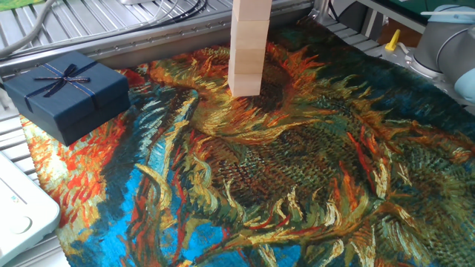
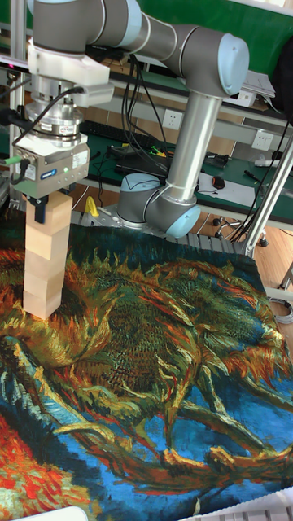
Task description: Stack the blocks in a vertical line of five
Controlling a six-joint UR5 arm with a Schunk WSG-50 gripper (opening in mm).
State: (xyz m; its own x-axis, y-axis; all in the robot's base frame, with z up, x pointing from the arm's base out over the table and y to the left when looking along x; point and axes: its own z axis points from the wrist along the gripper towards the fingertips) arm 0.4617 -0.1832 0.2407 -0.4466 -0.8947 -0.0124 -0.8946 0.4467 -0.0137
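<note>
Gripper sits at the top of the stack of blocks in the tall fixed view, fingers down over the top cube; it looks closed on that cube, one finger visible at the left edge, the other side hard to make out. Stack stands upright at the far left of the painted cloth, about four to five cubes high, faces roughly lined up, bottom cube resting on the cloth. Arm bends down behind it to its base at the far edge of the table. Cables and a shelf run behind.

Fixed view: gripper out of frame. Stack of blocks stands at the far middle of the cloth, only the lower cubes show, top cut off by the frame edge. Dark blue gift box with ribbon sits at the left, well apart from the stack, on the cloth's left edge. White device at the near left corner. Part of the arm shows at the far right. Metal slatted table shows beyond the cloth.
</note>
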